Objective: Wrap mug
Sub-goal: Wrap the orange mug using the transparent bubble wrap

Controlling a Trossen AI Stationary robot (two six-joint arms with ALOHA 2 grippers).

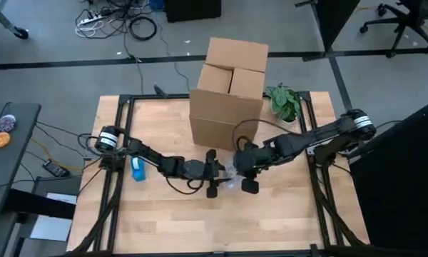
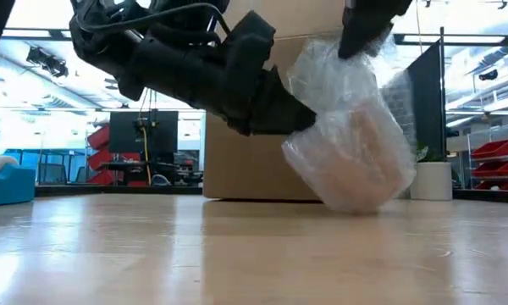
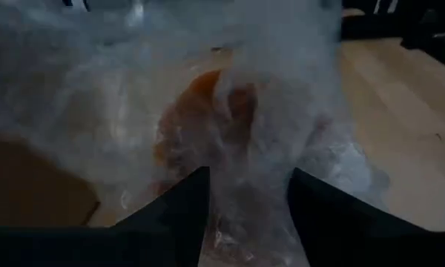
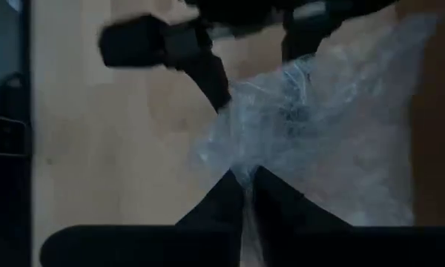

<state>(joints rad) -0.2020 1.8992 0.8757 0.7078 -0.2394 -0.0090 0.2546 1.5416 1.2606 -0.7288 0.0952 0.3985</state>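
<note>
Wood: the table (image 1: 164, 221) has bare boards across its near half, with both arms meeting at mid-table.
Edges: the bundle sits well in from every table edge; the black frame rails (image 1: 118, 143) run along both sides.
Mug (image 3: 208, 126): orange, seen dimly through bubble wrap (image 2: 351, 140); the bundle rests tilted on the table, just before the box (image 1: 228, 93).
Axis: cannot tell which way the mug's mouth points through the wrap.
Left gripper (image 3: 245, 208): fingers part-open, straddling the wrapped mug from its left.
Right gripper (image 4: 243, 189): fingers pinched nearly together on a fold of the wrap, above the bundle.
Around: a blue object (image 1: 138, 169) lies near the left arm; a potted plant (image 1: 284, 102) stands beside the box.
Blocking: the box stands close behind the bundle.
</note>
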